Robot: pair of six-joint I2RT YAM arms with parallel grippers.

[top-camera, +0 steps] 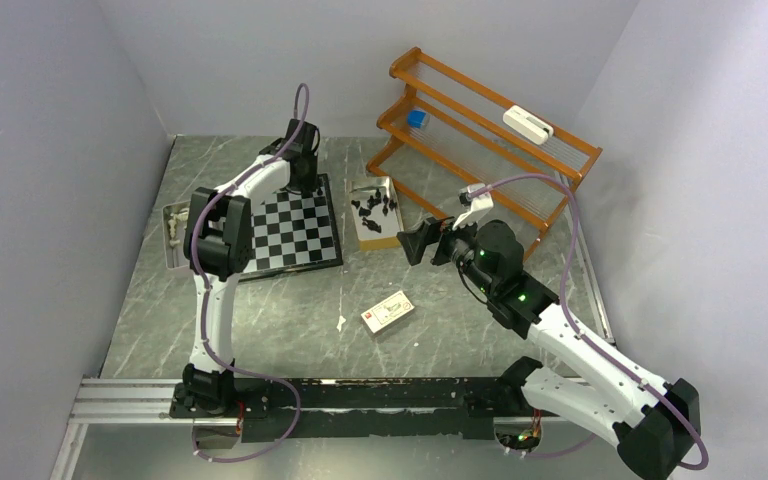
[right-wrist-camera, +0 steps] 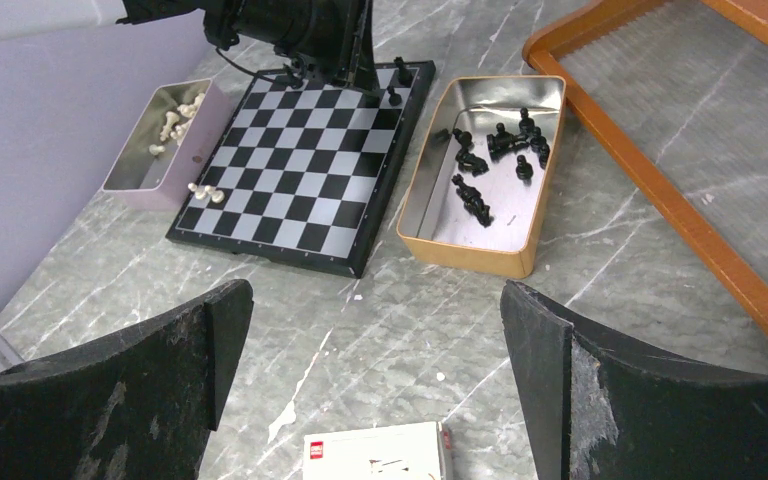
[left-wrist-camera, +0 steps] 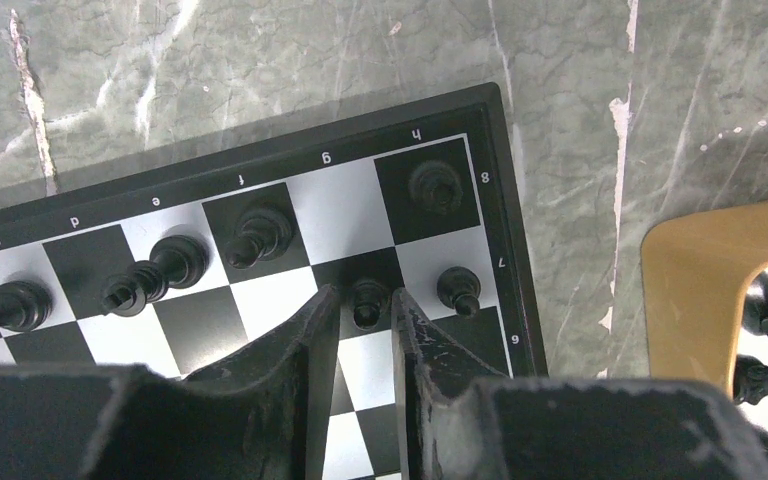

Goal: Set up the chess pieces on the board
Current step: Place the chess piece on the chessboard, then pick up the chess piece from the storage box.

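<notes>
The board (left-wrist-camera: pixel 200 325) lies at the back left of the table (top-camera: pixel 295 232). Several black chess pieces stand along its far row, among them a corner piece (left-wrist-camera: pixel 435 187), with one pawn (left-wrist-camera: pixel 458 288) in front of it. My left gripper (left-wrist-camera: pixel 365 295) stands over that corner, its jaws slightly open around a second black pawn (left-wrist-camera: pixel 370 302) that rests upright on a dark square, a thin gap on each side. My right gripper (right-wrist-camera: pixel 375 300) hangs wide open and empty above the table (top-camera: pixel 415 240). More black pieces (right-wrist-camera: pixel 490 150) lie in a tan tin. Pale pieces (right-wrist-camera: pixel 175 120) sit in a grey tin.
The tan tin (top-camera: pixel 375 212) stands right of the board and the grey tin (top-camera: pixel 172 235) to its left. A wooden rack (top-camera: pixel 490 120) fills the back right. A small white card box (top-camera: pixel 387 311) lies mid-table. Two pale pieces (right-wrist-camera: pixel 205 192) rest at the board's left edge.
</notes>
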